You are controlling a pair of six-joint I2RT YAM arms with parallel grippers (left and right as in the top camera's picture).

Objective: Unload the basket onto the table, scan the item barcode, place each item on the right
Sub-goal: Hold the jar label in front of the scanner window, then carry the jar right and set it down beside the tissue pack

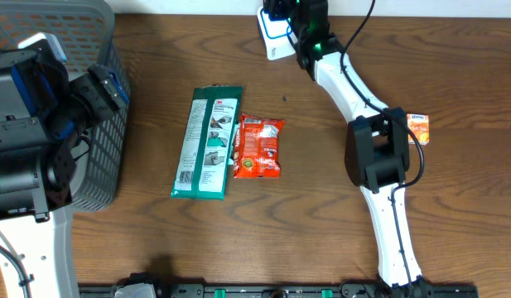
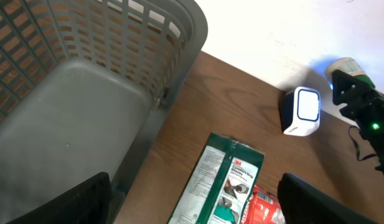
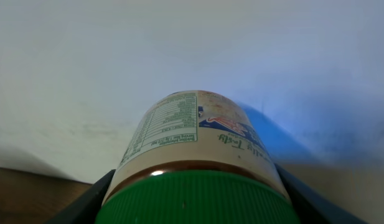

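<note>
One jar (image 3: 192, 137), green cap (image 3: 192, 202) nearest the wrist, is held out sideways at the far edge of the desk (image 1: 321, 207). It sits just beside the white scanner (image 2: 302, 111) and close to the wall (image 3: 179, 50).

- Right end effector (image 3: 195, 205): fingers part-way closed on either side of the cap end, with the jar clamped between them. The body sticks out past the grip, unsupported.
- Left end effector (image 2: 198, 208): jaws wide and holding nothing, hanging by the grey basket (image 2: 179, 37), well apart from the scanner.
- The scanner window glows blue, and there is a blue cast on the wall past the jar.

Risks as I see them:
- The nutrition panel faces up toward the wrist. I cannot tell whether the barcode faces the scanner window. If it is on the wrong side, no read, and the wrist would need to roll.
- Rolling with a hold at the cap end only may let the round jar twist or slide in the fingers. A drop here would land on the scanner or the desk edge.
- There is little room. A wide swing could nudge the scanner askew or bump the jar against the wall.
- The green package (image 1: 207, 142) and red snack packet (image 1: 258, 147) lie mid-desk, clear of all this.
</note>
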